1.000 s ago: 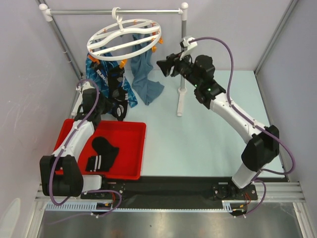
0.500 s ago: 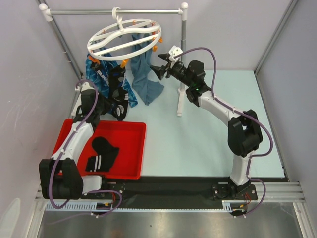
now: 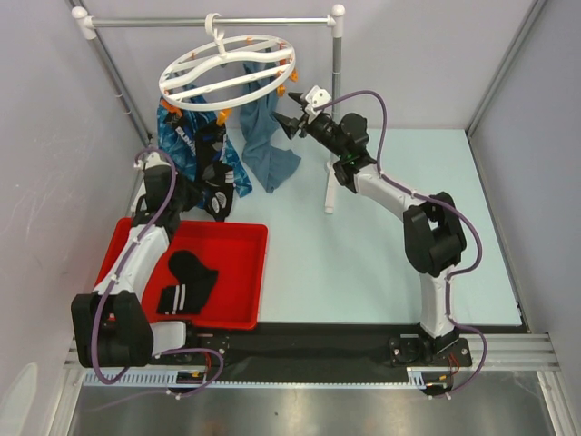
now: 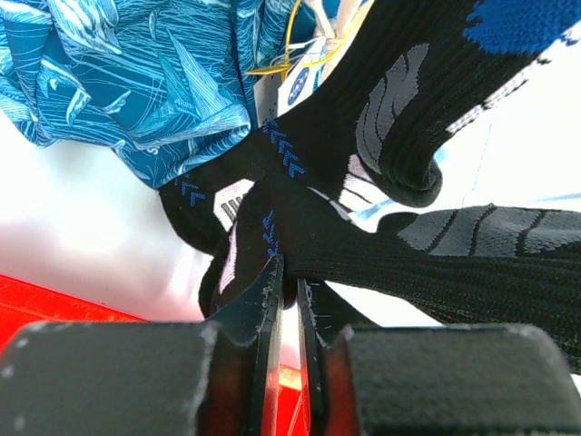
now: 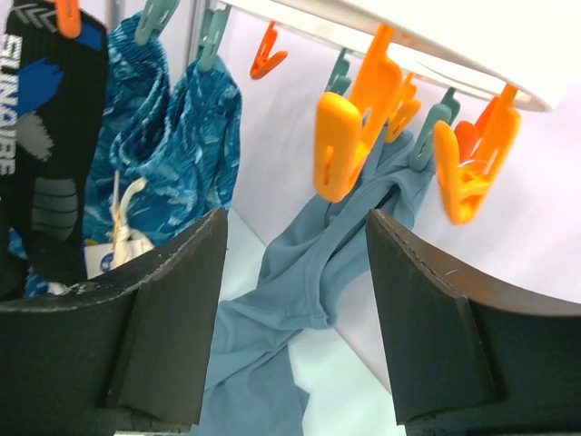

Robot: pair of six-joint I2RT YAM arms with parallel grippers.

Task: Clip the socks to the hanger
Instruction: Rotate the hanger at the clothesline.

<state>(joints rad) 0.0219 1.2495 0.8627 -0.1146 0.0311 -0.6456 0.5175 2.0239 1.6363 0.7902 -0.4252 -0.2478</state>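
The hanger (image 3: 192, 104) hangs from the grey rail (image 3: 272, 21) (cloths (image 3: 268, 150) dangling beneath); socks (image 3: 186, 277) lie in the red tray (image 3: 234, 272).

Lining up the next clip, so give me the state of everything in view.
Left gripper: jaws shut on black sock.
Right gripper: jaws open, empty.
Hanger: hanging from rail.
Nearest orange clip: shut, empty.
Tray socks: loose, unclipped.
Patterned cloth: clipped, hanging.

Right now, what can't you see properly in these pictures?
Left wrist view: the black knitted sock pinched by the left gripper runs off the right edge.
Right wrist view: the white round plastic hanger is cut by the top edge, hook unseen; white lettering on a hanging black sock is cut by the left edge.
Top view: black socks in the red plastic tray are too small for detail.
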